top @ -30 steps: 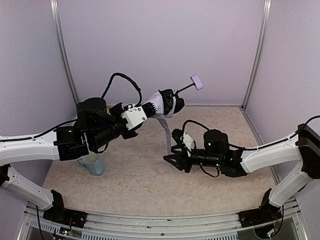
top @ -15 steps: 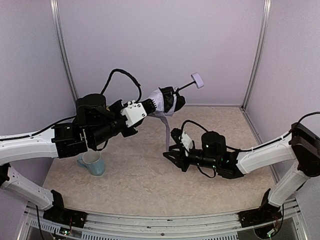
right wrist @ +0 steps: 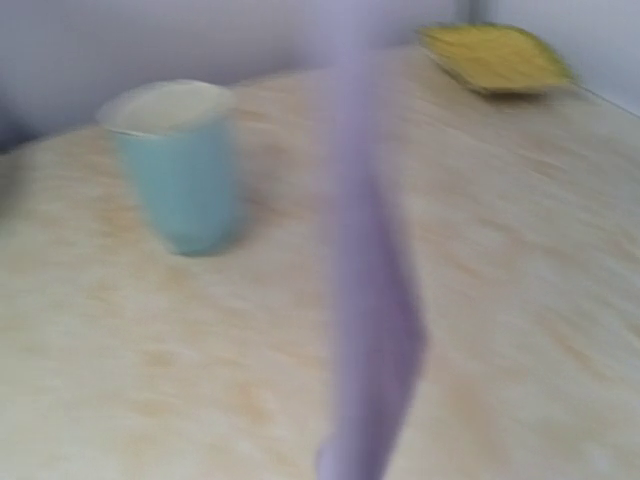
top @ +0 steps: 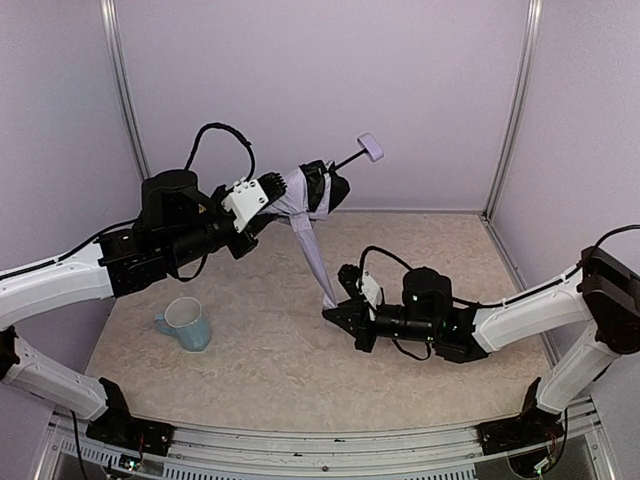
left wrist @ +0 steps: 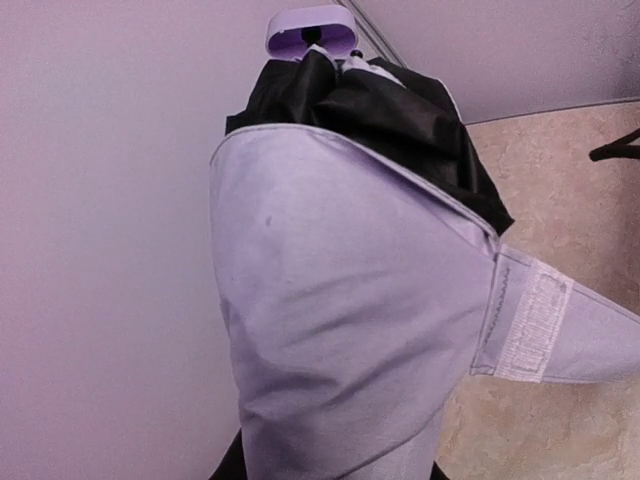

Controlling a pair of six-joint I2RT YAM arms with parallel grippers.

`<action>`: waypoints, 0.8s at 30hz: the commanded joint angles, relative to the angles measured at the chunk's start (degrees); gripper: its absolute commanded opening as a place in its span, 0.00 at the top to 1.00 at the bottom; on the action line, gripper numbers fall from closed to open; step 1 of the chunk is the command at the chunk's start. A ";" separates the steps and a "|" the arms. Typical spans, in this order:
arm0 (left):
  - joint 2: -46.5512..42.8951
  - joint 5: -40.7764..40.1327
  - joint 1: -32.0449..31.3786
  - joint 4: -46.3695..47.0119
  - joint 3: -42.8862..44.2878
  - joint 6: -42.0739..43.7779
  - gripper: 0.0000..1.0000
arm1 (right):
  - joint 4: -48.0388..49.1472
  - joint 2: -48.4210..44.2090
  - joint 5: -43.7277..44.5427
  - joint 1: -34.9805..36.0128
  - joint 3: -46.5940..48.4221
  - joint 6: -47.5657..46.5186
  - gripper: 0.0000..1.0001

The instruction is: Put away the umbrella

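Note:
My left gripper (top: 283,191) is shut on the umbrella (top: 308,190) and holds it up in the air at the back. Its lavender fabric (left wrist: 330,330) fills the left wrist view and hides the fingers. The black lining and the small handle (left wrist: 310,30) show at the top. The handle (top: 371,147) points up and right. The umbrella's strap (top: 314,258) runs taut down to my right gripper (top: 332,308), which is low over the table and appears shut on the strap's end. The strap (right wrist: 368,290) is blurred in the right wrist view, where the fingers do not show.
A pale teal mug (top: 186,323) stands on the table at the left, and also shows in the right wrist view (right wrist: 180,165). A blurred yellow thing (right wrist: 495,55) lies by the far wall. Walls close the table on three sides.
My left arm has moved left and up with the umbrella, uncovering the mug. The strap, which hung loose, is now drawn taut to my right gripper, which has shifted slightly left.

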 commanded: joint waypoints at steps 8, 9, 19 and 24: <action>-4.86 27.58 1.08 -1.80 16.83 -15.33 1.00 | 11.91 13.45 -15.64 -5.17 -3.84 3.71 1.00; -5.50 30.69 -0.46 -2.97 16.77 -16.55 1.00 | 11.28 15.01 -17.95 -8.89 -1.44 2.95 1.00; -3.13 46.52 -12.22 -25.16 5.38 -18.81 1.00 | -23.86 11.68 -36.11 -26.78 46.25 -19.39 1.00; 0.37 47.91 -11.56 -23.39 -1.48 -20.24 1.00 | -36.17 6.88 -35.90 -23.19 55.56 -29.40 1.00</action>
